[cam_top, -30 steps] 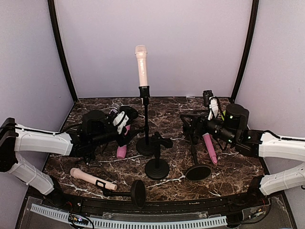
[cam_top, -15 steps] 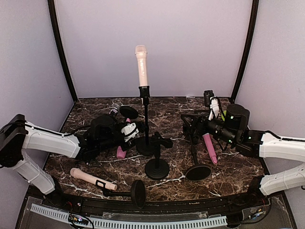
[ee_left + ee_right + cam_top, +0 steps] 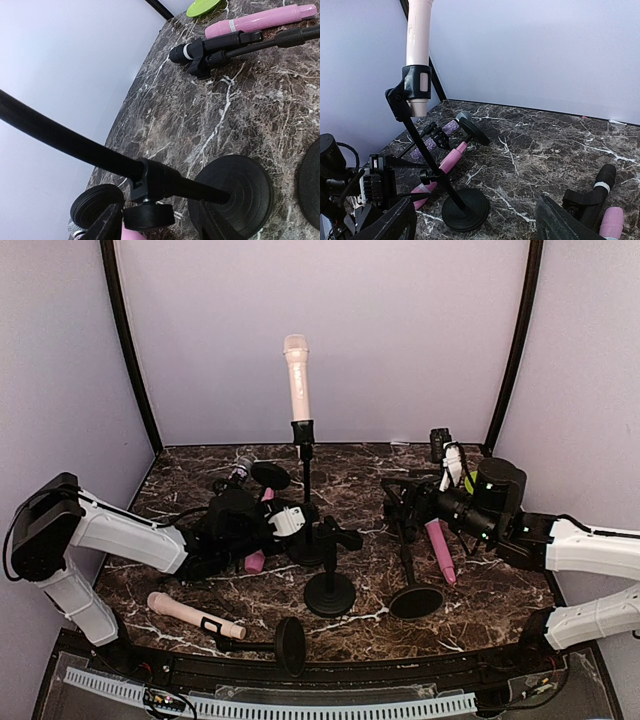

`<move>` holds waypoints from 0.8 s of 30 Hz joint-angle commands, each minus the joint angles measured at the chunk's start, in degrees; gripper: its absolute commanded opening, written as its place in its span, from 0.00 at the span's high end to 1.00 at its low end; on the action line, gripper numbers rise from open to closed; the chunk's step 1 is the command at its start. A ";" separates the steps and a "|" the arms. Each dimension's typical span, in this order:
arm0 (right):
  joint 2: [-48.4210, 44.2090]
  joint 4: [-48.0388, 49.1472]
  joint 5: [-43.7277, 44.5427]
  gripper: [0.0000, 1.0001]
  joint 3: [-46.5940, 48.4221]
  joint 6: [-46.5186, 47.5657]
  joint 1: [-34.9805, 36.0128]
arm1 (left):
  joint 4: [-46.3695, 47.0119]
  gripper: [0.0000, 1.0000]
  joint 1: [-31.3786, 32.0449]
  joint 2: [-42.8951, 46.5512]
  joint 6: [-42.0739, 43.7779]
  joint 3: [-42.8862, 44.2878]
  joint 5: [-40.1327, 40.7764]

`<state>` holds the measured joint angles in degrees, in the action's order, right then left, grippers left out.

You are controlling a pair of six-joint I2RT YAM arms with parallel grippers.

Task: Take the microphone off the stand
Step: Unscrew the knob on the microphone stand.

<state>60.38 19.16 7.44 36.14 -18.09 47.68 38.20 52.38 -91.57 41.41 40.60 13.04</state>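
The microphone, a smooth pale pink cylinder with a rounded head, stands upright in the black clip atop the thin black stand. The stand is at the centre rear of the dark, white-veined marble-pattern table. The left gripper is well above the stand's round, ribbed base. Its jaws are apart on either side of the black knob on the pole; contact cannot be determined. The right gripper is spread wide, holding nothing, well to the right of the stand.

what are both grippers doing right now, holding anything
Left gripper: open, straddling the black knob on the stand pole, not clamped on it.
Right gripper: open, holding nothing.
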 commanded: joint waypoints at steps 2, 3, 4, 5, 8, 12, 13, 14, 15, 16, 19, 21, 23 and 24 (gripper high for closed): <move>-0.37 0.58 0.64 0.17 -0.44 -0.02 -0.13 | 3.40 0.48 0.51 -1.23 2.52 2.32 5.41; -0.36 0.58 0.63 0.17 -0.38 -0.03 -0.13 | 3.36 0.49 0.48 -1.55 2.58 2.50 5.59; -0.35 0.60 0.64 0.17 -0.37 -0.04 -0.13 | 3.37 0.49 0.54 -1.66 2.59 2.57 5.92; -0.35 0.65 0.64 0.17 -0.37 -0.02 -0.13 | 3.53 0.50 0.53 -1.90 2.56 2.67 6.07; -0.21 0.68 0.73 0.17 -0.37 -0.02 -0.13 | 4.20 0.53 0.58 -2.24 2.56 2.72 6.72; 0.07 0.71 0.72 0.17 -0.19 -0.02 -0.13 | 4.46 0.60 0.78 -2.11 2.35 2.46 6.63; 0.10 0.67 0.73 0.17 -0.19 -0.04 -0.13 | 4.45 0.62 0.72 -1.90 2.22 2.38 6.43; 0.21 0.66 0.71 0.17 -0.19 0.04 -0.13 | 4.33 0.64 0.76 -1.79 1.98 2.20 6.27; 0.30 0.69 0.73 0.17 -0.18 0.07 -0.13 | 4.16 0.65 0.76 -1.49 1.73 2.12 5.94; 0.35 0.70 0.73 0.17 -0.11 0.07 -0.13 | 3.66 0.68 0.73 -1.28 1.17 1.94 5.72; 0.48 0.79 0.65 0.17 -0.19 0.02 -0.13 | 3.23 0.71 0.71 -0.77 -0.41 1.43 5.50; 0.51 0.81 0.64 0.17 -0.17 0.02 -0.13 | 2.93 0.73 0.71 -0.35 -1.72 0.90 5.23; 0.51 0.88 0.56 0.17 -0.15 -0.01 -0.13 | 1.89 0.74 0.71 0.25 -3.80 0.38 4.13; 0.50 0.79 0.53 0.17 -0.16 -0.03 -0.13 | 1.58 0.74 0.71 0.76 -4.54 0.23 3.68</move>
<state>60.58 19.16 7.55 36.14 -18.09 47.68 39.79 52.88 -94.02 41.32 41.85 18.48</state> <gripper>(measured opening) 0.831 0.302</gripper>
